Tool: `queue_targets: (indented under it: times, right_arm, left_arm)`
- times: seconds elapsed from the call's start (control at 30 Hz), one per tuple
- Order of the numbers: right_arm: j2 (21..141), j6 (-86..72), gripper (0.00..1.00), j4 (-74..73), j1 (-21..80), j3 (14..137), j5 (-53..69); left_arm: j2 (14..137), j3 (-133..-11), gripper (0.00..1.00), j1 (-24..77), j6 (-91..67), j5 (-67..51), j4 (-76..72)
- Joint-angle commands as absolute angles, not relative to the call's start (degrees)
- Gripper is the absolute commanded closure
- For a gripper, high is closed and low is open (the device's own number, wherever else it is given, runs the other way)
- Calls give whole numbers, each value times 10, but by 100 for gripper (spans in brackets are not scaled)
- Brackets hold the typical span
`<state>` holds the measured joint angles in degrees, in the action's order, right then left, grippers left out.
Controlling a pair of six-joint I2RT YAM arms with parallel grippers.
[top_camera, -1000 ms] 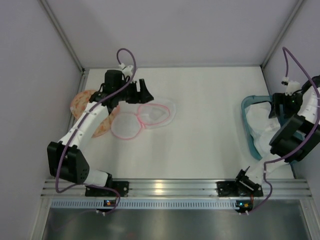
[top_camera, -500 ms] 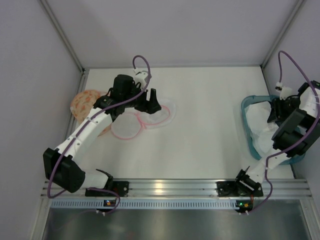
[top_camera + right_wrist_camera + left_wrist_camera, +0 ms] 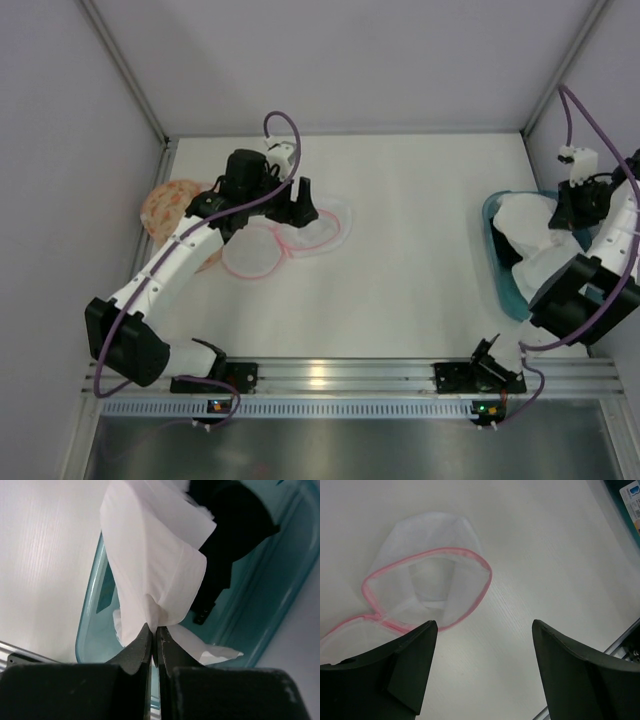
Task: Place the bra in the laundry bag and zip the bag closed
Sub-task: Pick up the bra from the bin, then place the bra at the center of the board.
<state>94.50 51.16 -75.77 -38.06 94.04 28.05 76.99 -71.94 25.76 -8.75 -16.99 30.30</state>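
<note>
nothing is bagged yet. the bra point(image 3: 235, 525) lies in the teal tub point(image 3: 260, 610), and the white cloth point(image 3: 150, 565) pinched tight in my right gripper point(image 3: 155, 630) hangs over it, in the way. my left gripper point(image 3: 484, 627) hangs wide apart over the white pouch point(image 3: 430, 575). that pouch is the laundry bag point(image 3: 165, 205), left of centre, well apart from the bra.

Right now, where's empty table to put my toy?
The wide middle of the table, between the pouch and the tub, is bare, and so is the strip along the back wall. The left is crowded: pouch, speckled thing, left claw. The right claw holds a cloth over the tub.
</note>
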Motion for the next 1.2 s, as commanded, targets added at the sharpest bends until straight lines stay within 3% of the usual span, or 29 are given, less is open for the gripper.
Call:
queue_targets:
  times: [0.0,0.27,0.6,0.73,0.83,0.93,0.97,1.17]
  right_arm:
    - [870,583,100,-833,-388,986,347]
    - [757,635,100,-857,-356,1006,430]
    - [677,608,100,-843,-169,990,524]
    - [665,599,100,-840,-114,970,574]
    - [652,583,100,-811,-79,935,604]
    - [630,565,100,-762,-50,891,634]
    - [618,556,100,-749,-37,880,640]
    - [571,512,100,-651,-4,807,693]
  left_arm:
    - [744,-751,17,254,-76,-153,295]
    - [744,-775,12,214,-91,-180,294]
    - [731,-773,2,200,-93,-192,295]
    - [722,-759,2,179,-113,-320,288]
    - [728,-738,2,172,-166,-472,254]
    - [751,-690,1,173,-327,-589,150]
    - [756,-671,1,175,-431,-604,68]
    - [707,-520,1,194,-637,-575,-170]
